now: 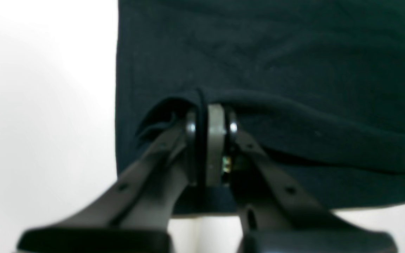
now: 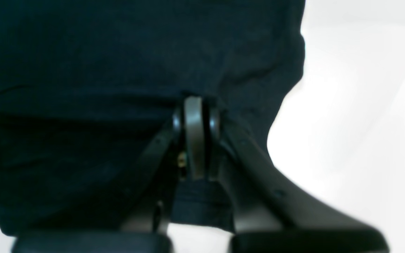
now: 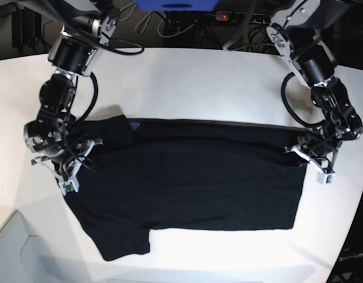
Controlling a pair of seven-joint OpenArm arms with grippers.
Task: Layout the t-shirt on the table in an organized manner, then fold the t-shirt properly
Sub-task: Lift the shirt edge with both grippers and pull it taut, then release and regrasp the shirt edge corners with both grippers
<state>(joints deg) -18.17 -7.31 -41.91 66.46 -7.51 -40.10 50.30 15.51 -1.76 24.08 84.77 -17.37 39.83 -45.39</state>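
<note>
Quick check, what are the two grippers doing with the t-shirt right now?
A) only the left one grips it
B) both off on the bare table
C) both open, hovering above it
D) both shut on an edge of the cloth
D: each wrist view shows black cloth pinched between closed jaws, left gripper and right gripper, at opposite sides of the t-shirt on the table.

Both arms reach down from the far side and bend low. The left hand (image 3: 303, 151) sits at about three o'clock in the base view, its two fingers pressed together on a fold of black cloth. The right hand (image 3: 81, 154) sits at about nine o'clock, fingers likewise clamped together on cloth.
</note>
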